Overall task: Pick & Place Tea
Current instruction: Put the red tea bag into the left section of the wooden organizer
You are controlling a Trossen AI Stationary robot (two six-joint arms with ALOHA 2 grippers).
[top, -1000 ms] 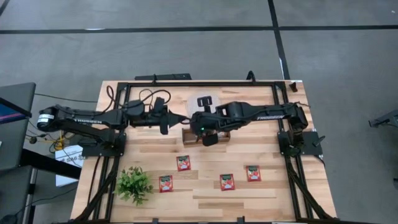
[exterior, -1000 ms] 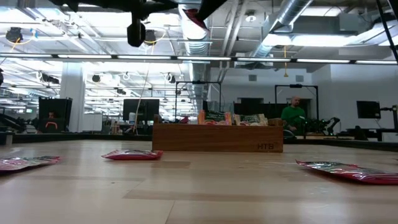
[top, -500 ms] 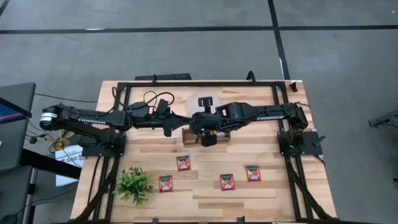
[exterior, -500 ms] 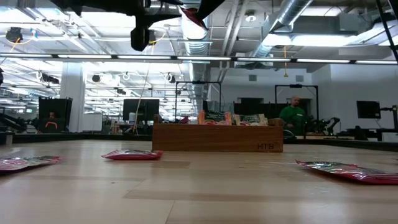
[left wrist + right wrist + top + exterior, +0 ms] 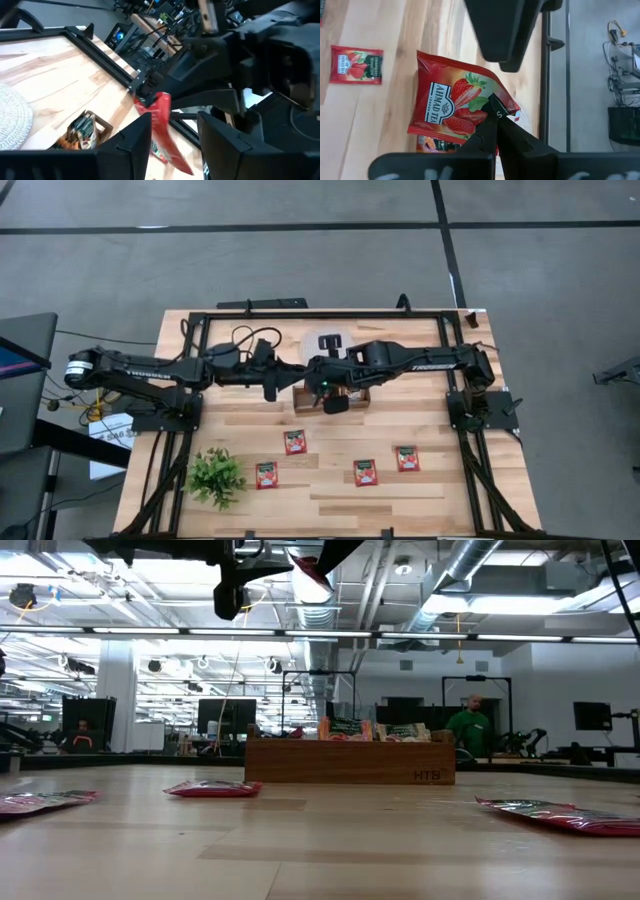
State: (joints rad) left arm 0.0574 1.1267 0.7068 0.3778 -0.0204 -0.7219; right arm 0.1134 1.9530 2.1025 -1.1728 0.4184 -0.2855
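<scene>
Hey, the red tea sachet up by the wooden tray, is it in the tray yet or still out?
Still out. The red sachet hangs in the air, pinched at one corner by the right gripper, above the wooden tray.

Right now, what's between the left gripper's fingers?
In the left wrist view, the left gripper is open with nothing between its fingers, just short of a red tea sachet, which the right gripper pinches at one corner.

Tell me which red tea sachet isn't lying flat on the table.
The red sachet pinched in the right gripper, up over the wooden tray. The other four lie flat along the table's near side.
</scene>
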